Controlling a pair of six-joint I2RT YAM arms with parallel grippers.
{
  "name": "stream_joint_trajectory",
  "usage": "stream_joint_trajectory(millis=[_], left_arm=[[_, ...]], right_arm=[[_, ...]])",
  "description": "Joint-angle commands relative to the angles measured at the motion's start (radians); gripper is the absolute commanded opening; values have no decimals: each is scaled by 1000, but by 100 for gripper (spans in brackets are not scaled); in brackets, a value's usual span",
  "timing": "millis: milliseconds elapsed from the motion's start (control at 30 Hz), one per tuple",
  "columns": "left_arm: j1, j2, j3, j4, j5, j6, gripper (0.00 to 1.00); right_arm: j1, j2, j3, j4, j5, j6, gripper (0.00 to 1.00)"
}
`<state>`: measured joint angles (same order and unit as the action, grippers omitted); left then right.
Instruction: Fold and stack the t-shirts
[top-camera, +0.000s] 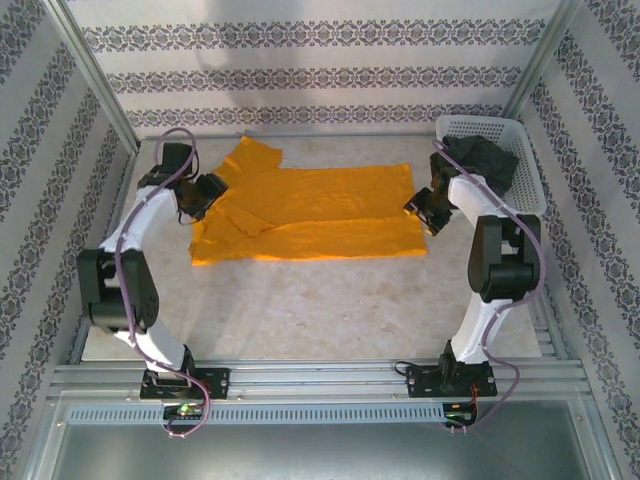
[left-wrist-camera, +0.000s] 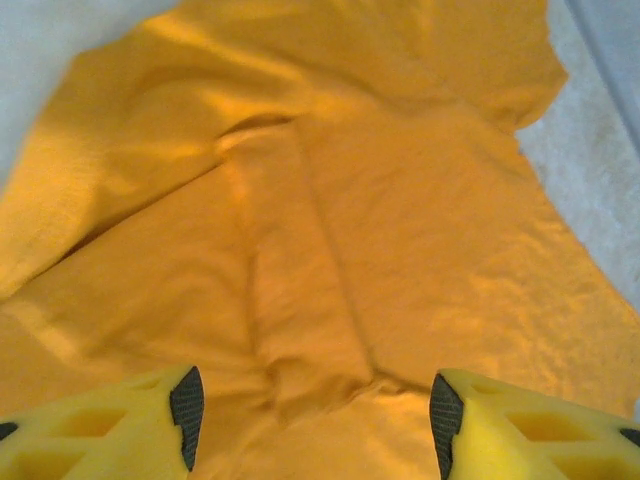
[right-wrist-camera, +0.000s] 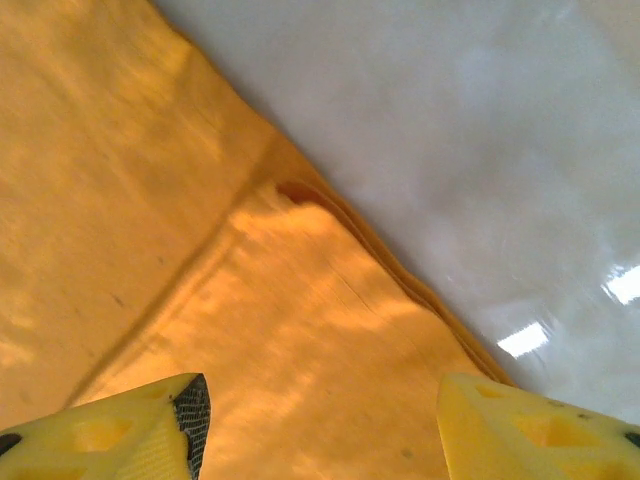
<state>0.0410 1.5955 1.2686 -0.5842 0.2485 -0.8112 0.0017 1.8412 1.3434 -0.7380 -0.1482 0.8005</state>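
Observation:
The orange-yellow t-shirt (top-camera: 310, 212) lies spread on the table, its near long side folded over toward the middle and one sleeve sticking out at the back left. My left gripper (top-camera: 205, 195) hovers over its left end, fingers (left-wrist-camera: 186, 402) apart above wrinkled cloth (left-wrist-camera: 330, 260), holding nothing. My right gripper (top-camera: 425, 212) is at the shirt's right end, jaws apart over the folded hem corner (right-wrist-camera: 300, 300), nothing between them. The dark charcoal t-shirt (top-camera: 482, 158) sits bunched in the white basket (top-camera: 528, 175).
The basket stands at the back right corner, just behind the right arm. Patterned walls close in the back and both sides. Bare pale tabletop (top-camera: 320, 310) stretches between the shirt and the metal rail (top-camera: 320, 378) at the arms' bases.

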Motion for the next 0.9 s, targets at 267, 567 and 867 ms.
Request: stream_joint_trajectory(millis=[267,567,867], left_arm=[[172,-239,-504,115,149,-146,57],[199,-63,-486,286,125,-154,47],[231,-3,-449,400,109,-147,7]], right_arm=[[-34,-287,-461,266,-106,-29,58],[-62,-191,-495,413,-128,37,52],[-58,-125,-425,391,-97,19,39]])
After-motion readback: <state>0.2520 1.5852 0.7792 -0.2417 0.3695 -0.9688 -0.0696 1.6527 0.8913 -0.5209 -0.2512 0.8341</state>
